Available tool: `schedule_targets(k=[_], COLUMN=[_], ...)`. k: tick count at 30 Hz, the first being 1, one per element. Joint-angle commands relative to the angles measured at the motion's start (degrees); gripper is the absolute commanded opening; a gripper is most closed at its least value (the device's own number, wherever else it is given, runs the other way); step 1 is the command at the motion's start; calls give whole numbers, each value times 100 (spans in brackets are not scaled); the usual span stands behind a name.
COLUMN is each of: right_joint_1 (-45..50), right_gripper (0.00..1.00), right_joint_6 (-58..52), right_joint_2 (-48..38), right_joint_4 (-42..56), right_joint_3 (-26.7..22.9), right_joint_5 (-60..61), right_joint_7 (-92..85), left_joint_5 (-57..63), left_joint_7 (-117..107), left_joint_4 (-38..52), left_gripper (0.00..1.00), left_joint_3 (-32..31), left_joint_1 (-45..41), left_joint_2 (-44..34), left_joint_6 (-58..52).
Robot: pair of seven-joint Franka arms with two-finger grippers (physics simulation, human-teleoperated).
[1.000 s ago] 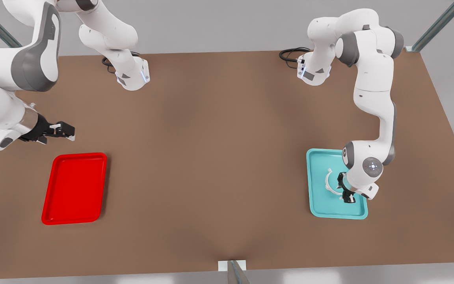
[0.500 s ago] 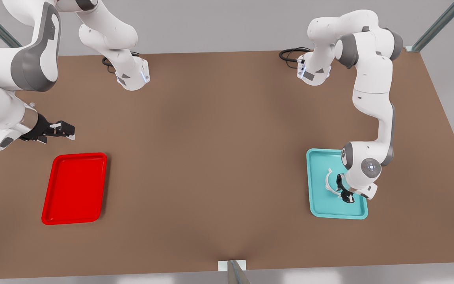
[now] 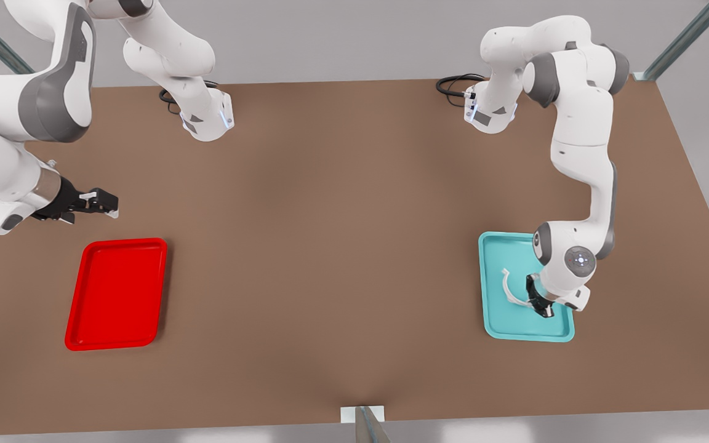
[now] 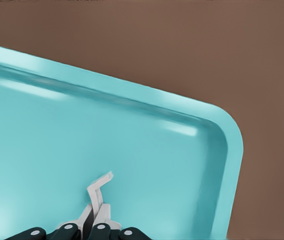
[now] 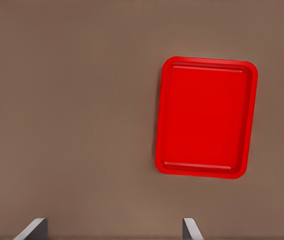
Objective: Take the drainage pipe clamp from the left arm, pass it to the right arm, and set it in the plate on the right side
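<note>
Left gripper (image 3: 541,306) sits low over the teal tray (image 3: 493,307), fingers (image 4: 93,226) pinched on one end of the clamp (image 3: 509,287). From my seat I see the clamp's arc running away from the fingertips toward the front view's left, its open side facing back to the gripper and its far tab near the tray's middle. Its long axis runs roughly along the tray's length. In the left wrist view the held end (image 4: 98,192) stands up between the fingers, its tab bent outward. I cannot tell whether the far end touches the tray floor. The tray's raised rim lies just beyond the gripper on its near side and close on its outer side, so room there is tight; toward the table (image 3: 342,246) middle the way is wide open.

Right gripper (image 3: 103,202) hangs above bare table, fingers (image 5: 34,228) spread wide with nothing between them. The plate (image 3: 116,294) lies just ahead and below it, well clear of the table edge, with open brown surface all round. That arm waits.
</note>
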Motion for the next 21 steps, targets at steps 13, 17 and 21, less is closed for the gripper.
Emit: schedule_targets(k=[13,17,21], right_joint_1=[27,378,1203], right_gripper=[100,100,100], right_joint_6=[52,799,1326], right_joint_2=[-6,627,970], right_joint_4=[-4,5,5], right_joint_3=[20,152,196], right_joint_5=[3,364,329], right_joint_7=[71,334,675], left_joint_5=[-1322,-1471,-1673], left_joint_7=[-3210,-5557,-7727], left_joint_4=[1464,1807,2096], left_gripper=[21,21,21], left_joint_3=[-183,-200,-200], left_joint_1=[-1674,-2359,-2957], left_joint_2=[-181,-181,-172], left_joint_6=[-2179,-2284,-2267])
